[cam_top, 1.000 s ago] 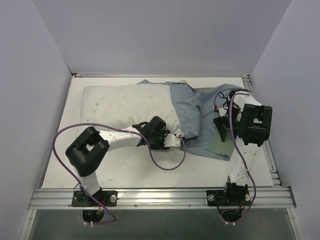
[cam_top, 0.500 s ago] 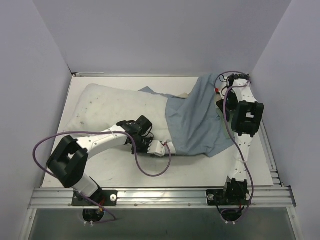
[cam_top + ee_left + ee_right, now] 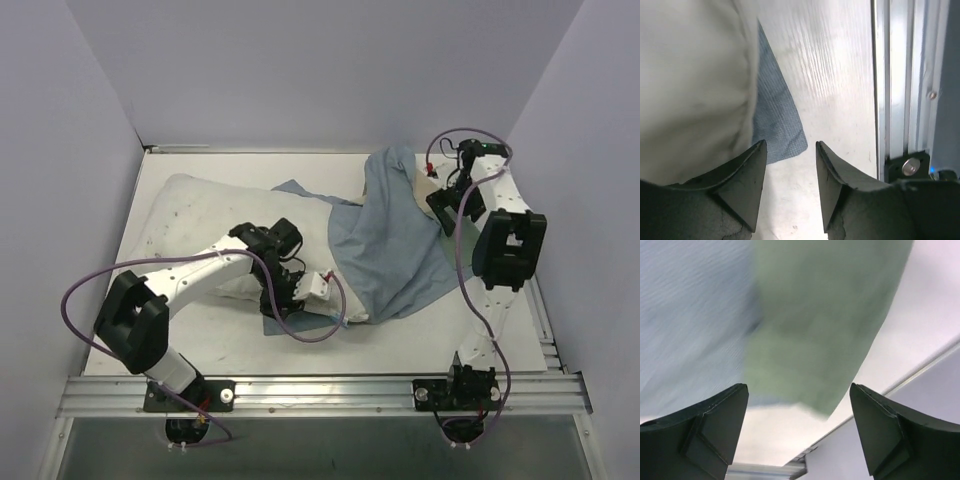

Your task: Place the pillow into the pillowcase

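Most of the pillow (image 3: 215, 215) lay bare on the left half of the table (image 3: 430, 345), running from the far left corner toward the middle, so the job looked to me less than half done. Only its right end went under the pillowcase (image 3: 390, 250), which was bunched over the middle and right of the table and rose in a fold toward the far right. Whether that end sat inside the sack's mouth or merely beneath the cloth could not be told from above. One blue-grey corner (image 3: 782, 135) poked out from below the pillow's near edge, flat on the table, which suggested a lower layer ran under the cushion there. What seemed left was opening the mouth properly, drawing the cloth leftward along the pillow's whole length, and squaring the corners.

The left gripper (image 3: 790, 145) hung by the pillow's near edge, fingers parted with nothing between them, and the near rail (image 3: 895, 75) showed at the side of its view. The right gripper (image 3: 799, 390) stood at the far right with fingers spread wide. Blurred blue-grey cloth and a pale green panel (image 3: 825, 315) lay ahead of it with no fold seen pinched, so it looked released.

No brand, label or writing could be read in any view, and no tag could be made out
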`<state>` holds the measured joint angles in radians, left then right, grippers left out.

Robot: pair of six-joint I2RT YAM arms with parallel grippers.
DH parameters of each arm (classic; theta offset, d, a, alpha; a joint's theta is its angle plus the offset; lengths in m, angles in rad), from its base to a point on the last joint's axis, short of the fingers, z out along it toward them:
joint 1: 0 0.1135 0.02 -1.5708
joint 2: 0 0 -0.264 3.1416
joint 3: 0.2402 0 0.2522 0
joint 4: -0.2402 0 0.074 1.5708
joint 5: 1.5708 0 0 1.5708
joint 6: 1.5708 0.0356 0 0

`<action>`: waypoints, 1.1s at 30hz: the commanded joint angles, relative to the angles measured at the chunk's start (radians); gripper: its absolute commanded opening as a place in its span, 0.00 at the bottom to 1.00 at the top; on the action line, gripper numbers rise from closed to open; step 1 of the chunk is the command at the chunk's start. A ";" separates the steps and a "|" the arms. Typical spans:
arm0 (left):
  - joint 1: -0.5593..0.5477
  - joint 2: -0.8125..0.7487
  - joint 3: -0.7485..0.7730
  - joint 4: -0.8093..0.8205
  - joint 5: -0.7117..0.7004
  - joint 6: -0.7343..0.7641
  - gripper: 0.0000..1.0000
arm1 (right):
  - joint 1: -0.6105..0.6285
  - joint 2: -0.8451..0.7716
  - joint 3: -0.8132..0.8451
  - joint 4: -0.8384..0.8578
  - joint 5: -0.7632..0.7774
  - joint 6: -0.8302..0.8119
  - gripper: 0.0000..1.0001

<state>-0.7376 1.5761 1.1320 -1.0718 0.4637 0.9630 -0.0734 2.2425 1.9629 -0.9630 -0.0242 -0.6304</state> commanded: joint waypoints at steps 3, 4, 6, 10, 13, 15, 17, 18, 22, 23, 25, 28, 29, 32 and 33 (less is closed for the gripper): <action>0.014 -0.166 0.162 -0.126 0.214 -0.040 0.52 | -0.020 -0.383 -0.181 -0.134 -0.305 0.061 0.81; 0.007 -0.192 0.172 -0.132 0.222 -0.062 0.52 | -0.026 -0.440 -0.199 -0.155 -0.368 0.105 0.79; -0.011 -0.269 0.166 -0.059 0.190 -0.111 0.59 | -0.045 -0.492 -0.267 -0.226 -0.598 0.135 0.73; -0.115 -0.350 0.025 0.224 -0.035 -0.222 0.79 | -0.036 -0.667 -0.487 -0.202 -0.939 0.225 0.69; -0.172 -0.335 -0.061 0.421 -0.140 -0.201 0.88 | 0.010 -0.751 -0.684 -0.050 -0.990 0.392 0.66; -0.221 -0.302 -0.099 0.568 -0.228 -0.182 0.91 | 0.035 -0.794 -0.774 0.076 -0.956 0.483 0.66; -0.253 -0.280 -0.170 0.668 -0.292 -0.115 0.92 | 0.057 -0.845 -0.838 0.150 -0.849 0.514 0.66; -0.276 -0.253 -0.196 0.788 -0.351 -0.095 0.92 | 0.057 -0.856 -0.842 0.162 -0.795 0.537 0.66; -0.298 -0.111 -0.233 1.007 -0.482 -0.046 0.85 | 0.044 -0.950 -0.777 0.225 -0.471 0.496 0.71; -0.293 -0.076 -0.172 1.009 -0.488 -0.070 0.68 | 0.037 -0.975 -0.762 0.280 -0.356 0.471 0.79; -0.275 0.017 -0.079 0.980 -0.473 -0.192 0.48 | 0.020 -1.036 -0.766 0.332 -0.303 0.465 0.99; -0.234 0.088 0.070 0.894 -0.373 -0.356 0.18 | -0.072 -1.058 -0.780 0.310 -0.475 0.497 1.00; -0.229 0.096 0.092 0.886 -0.328 -0.386 0.12 | -0.087 -1.058 -0.792 0.300 -0.567 0.494 0.94; -0.214 0.102 0.111 0.869 -0.252 -0.429 0.02 | -0.049 -1.048 -0.863 0.294 -0.683 0.515 0.75; -0.210 0.093 0.106 0.868 -0.235 -0.428 0.00 | -0.022 -1.048 -0.889 0.319 -0.669 0.532 0.75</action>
<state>-0.9569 1.6863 1.2091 -0.2199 0.1188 0.6334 -0.1474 1.1645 1.1469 -0.6403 -0.5884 -0.1291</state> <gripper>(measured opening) 0.067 0.766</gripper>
